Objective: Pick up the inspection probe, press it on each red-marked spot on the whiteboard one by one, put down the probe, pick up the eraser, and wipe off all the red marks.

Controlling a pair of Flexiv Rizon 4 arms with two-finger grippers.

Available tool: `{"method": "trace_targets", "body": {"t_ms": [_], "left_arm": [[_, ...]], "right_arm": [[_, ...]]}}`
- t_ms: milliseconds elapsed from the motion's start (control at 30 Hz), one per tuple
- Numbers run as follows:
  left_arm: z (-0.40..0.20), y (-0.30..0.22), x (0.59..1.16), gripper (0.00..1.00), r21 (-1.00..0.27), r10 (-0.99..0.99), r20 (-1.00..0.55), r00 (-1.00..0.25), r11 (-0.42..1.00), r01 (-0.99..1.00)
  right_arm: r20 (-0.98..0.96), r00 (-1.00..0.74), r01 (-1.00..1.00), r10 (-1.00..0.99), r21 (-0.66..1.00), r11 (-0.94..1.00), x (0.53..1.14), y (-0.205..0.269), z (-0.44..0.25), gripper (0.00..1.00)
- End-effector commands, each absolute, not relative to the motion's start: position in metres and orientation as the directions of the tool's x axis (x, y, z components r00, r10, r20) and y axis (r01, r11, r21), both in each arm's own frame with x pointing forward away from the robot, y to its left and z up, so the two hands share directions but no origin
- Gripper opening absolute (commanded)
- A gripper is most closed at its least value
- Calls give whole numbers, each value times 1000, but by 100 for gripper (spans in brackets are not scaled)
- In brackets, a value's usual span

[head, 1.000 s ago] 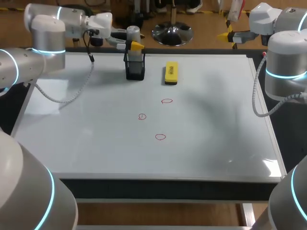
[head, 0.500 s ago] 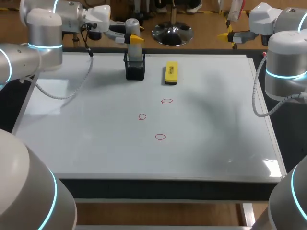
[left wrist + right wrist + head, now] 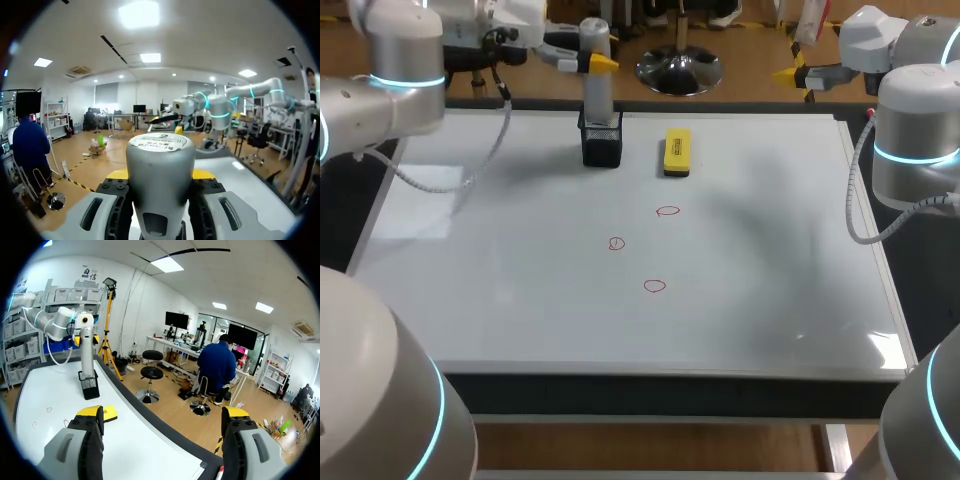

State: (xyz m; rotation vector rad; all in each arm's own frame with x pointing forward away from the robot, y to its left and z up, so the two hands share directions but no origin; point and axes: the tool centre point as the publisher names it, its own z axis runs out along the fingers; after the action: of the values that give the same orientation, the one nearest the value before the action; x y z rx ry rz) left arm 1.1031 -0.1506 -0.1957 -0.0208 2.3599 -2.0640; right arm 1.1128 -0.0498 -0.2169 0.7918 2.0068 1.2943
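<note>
1. Inspection probe (image 3: 597,95) is clamped between both fingers of the left gripper (image 3: 592,63), upright over the black holder (image 3: 602,146) near the whiteboard's (image 3: 770,250) far edge
2. Over the last second the arm rose and drew the probe up; its lower end is now at the holder's mouth, nearly free
3. Right gripper (image 3: 165,412) is wide open and empty, off the far right corner
4. Pick-up is almost done; three red marks (image 3: 654,286) and the eraser (image 3: 677,152) are untouched, so pressing looks next
</note>
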Motion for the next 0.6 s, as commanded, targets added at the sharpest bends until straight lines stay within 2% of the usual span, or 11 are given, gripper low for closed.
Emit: {"method": "trace_targets", "body": {"t_ms": [33, 200, 600], "left_arm": [[-183, -146, 1095, 0, -990, -63, 0, -998, 144, -9], [-166, -137, 1090, 0, -995, -75, -21, -997, 103, 13], [-151, -107, 1078, 0, -991, -170, -57, -984, 126, 36]], "right_arm": [[-174, -632, 152, 755, 928, 341, 1113, -50, -217, 100], [-174, -632, 152, 755, 928, 341, 1113, -50, -217, 100], [-174, -632, 152, 755, 928, 341, 1113, -50, -217, 100]]}}
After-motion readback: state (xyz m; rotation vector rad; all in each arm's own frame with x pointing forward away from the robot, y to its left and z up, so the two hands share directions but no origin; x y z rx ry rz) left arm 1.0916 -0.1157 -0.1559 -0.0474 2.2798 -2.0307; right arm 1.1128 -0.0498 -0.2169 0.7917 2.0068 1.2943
